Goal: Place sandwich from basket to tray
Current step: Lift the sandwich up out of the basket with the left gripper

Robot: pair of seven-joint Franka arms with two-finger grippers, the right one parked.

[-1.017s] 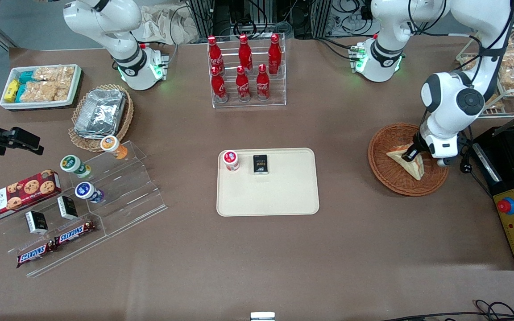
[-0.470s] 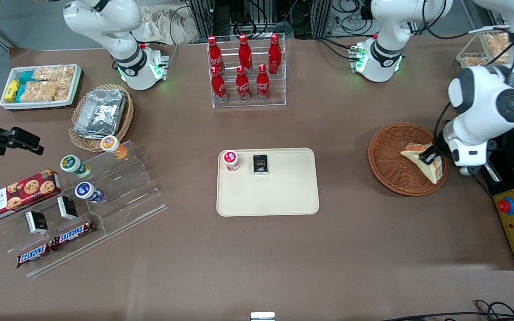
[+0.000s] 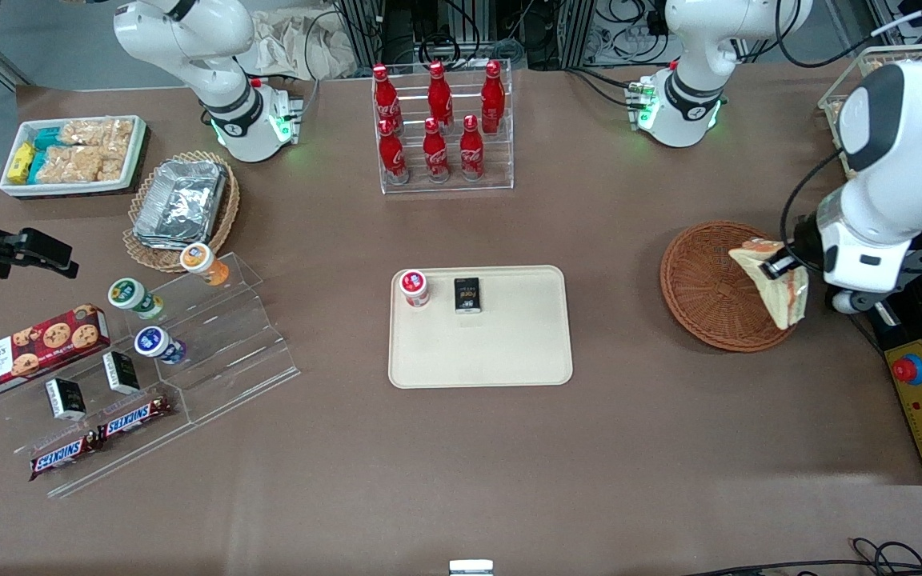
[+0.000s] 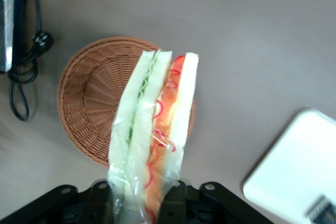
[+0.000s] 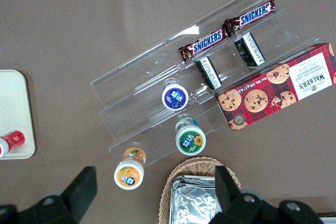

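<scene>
My claw [image 3: 777, 264] is pinching the sandwich [image 3: 773, 282] tight, and it hangs in the air well above the edge of the basket [image 3: 697, 288]. The tray [image 3: 509, 352] sits well apart, toward the middle of the table.

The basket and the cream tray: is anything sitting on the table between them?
No. The front view shows only bare brown tabletop between the basket and the tray. The gripper holds the sandwich above the basket's rim.
</scene>
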